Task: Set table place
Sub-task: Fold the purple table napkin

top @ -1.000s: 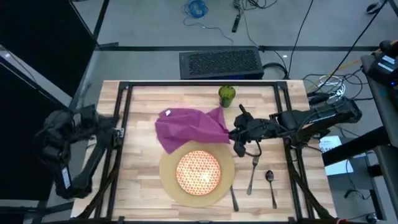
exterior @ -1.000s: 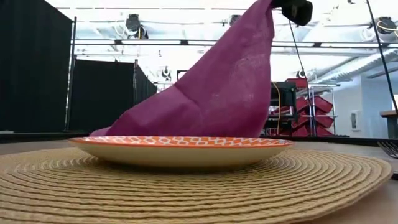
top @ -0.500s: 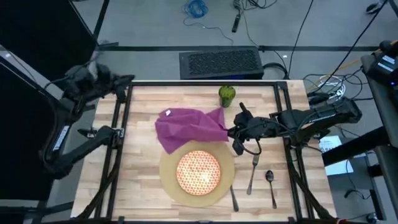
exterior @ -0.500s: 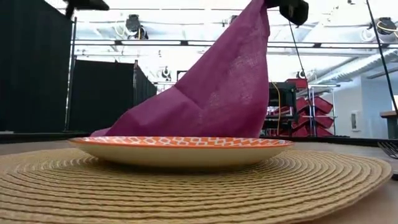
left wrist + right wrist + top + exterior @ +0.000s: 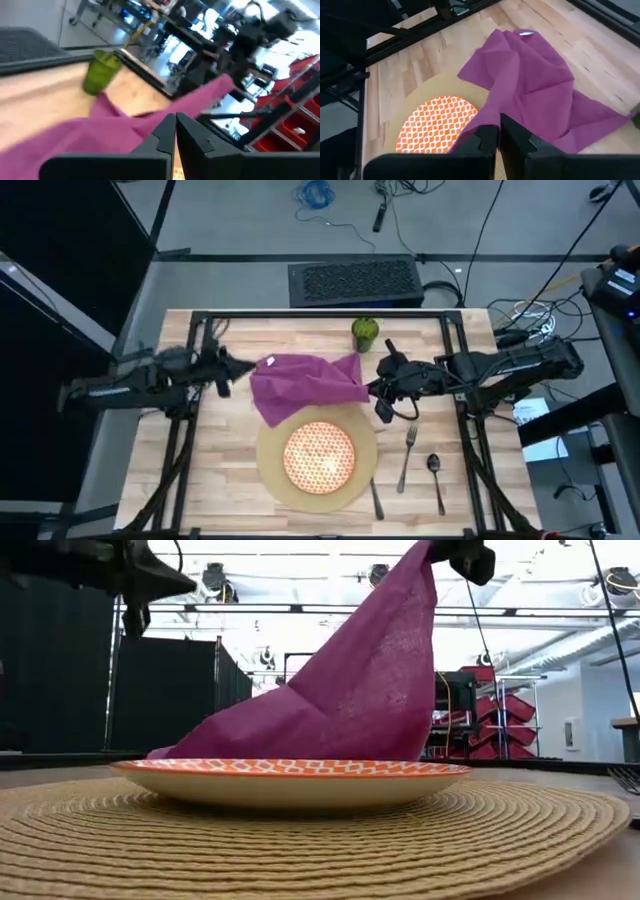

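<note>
A purple napkin (image 5: pixel 300 385) lies on the table (image 5: pixel 225 445), just beyond the round tan place mat (image 5: pixel 268 472). An orange-and-cream plate (image 5: pixel 320 455) sits on the mat. My right gripper (image 5: pixel 374 390) is shut on the napkin's right corner, which it holds raised. The napkin's left part (image 5: pixel 240 735) rests on the wood behind the plate. My left gripper (image 5: pixel 228 370) hovers shut above the table, just left of the napkin and touching nothing. My right gripper pinches the napkin's right corner (image 5: pixel 487 117) between its two fingers, coming from the table's right side. The cloth slopes down from the raised corner (image 5: pixel 420 580) to the part that lies on the table, fairly taut along its upper edge.
A green cup (image 5: pixel 365 332) stands near the far edge, close to my right gripper. A fork (image 5: pixel 405 460) and a spoon (image 5: pixel 436 472) lie right of the mat, a knife (image 5: pixel 375 500) at its right rim. A black bar frame (image 5: pixel 200 330) runs along the table's edges.
My left arm has swung up from beside the table's left edge and stretched out over the table toward the napkin's left side. My right gripper has kept the napkin's corner raised in nearly the same spot.
</note>
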